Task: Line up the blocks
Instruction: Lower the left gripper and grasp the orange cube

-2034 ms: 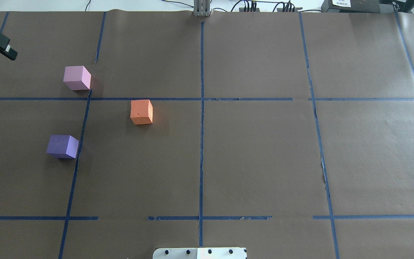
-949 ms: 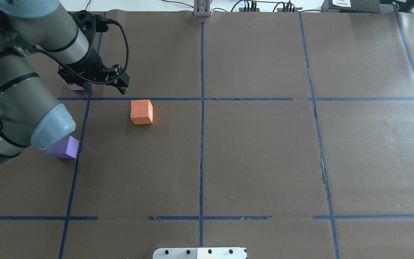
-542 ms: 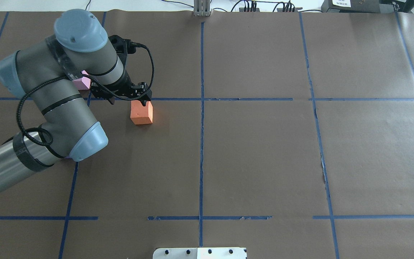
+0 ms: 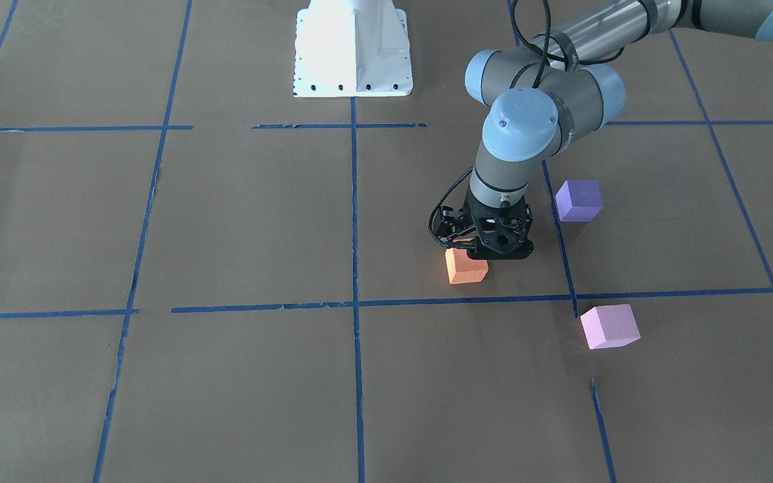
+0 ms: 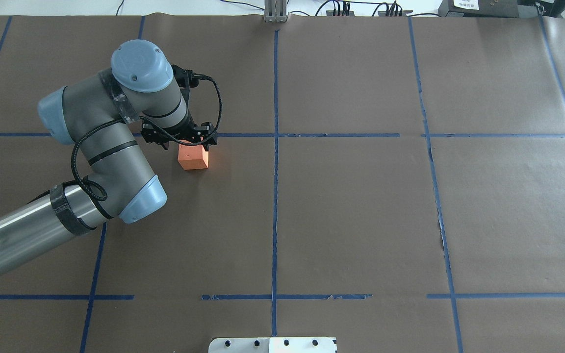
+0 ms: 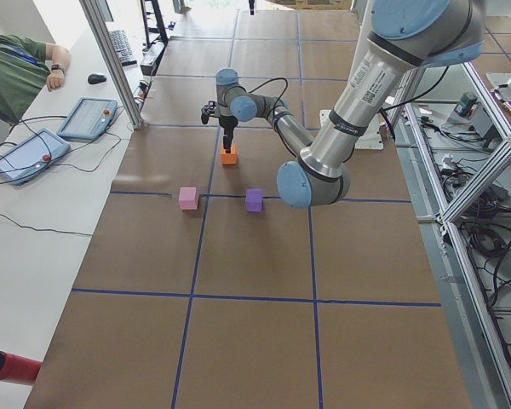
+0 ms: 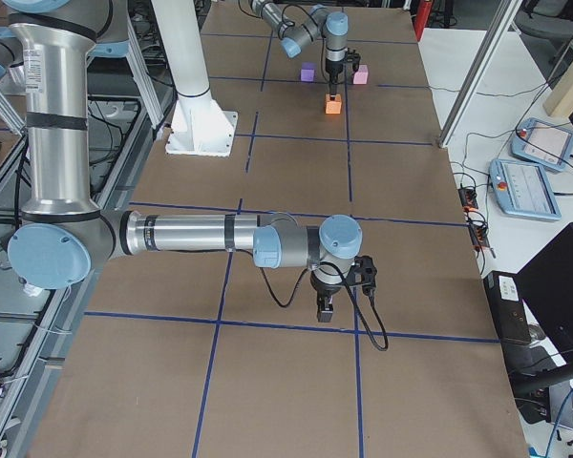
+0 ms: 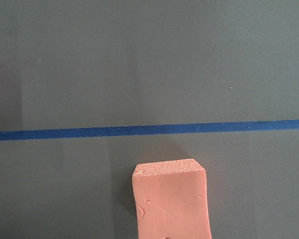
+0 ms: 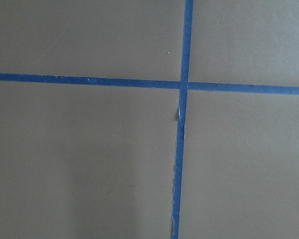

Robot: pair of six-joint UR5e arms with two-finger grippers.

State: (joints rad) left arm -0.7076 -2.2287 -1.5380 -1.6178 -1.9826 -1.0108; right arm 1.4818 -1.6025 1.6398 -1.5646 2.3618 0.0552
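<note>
Blue tape line [image 5: 243, 135] near orange block [image 5: 193, 159]

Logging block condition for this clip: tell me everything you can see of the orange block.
The orange block is a small matte, foam-like cube with shallow dents in its surface. It sits flat on the brown paper, just on the robot's side of a blue tape line. The left hand hangs open directly over it; contact cannot be told.
</note>
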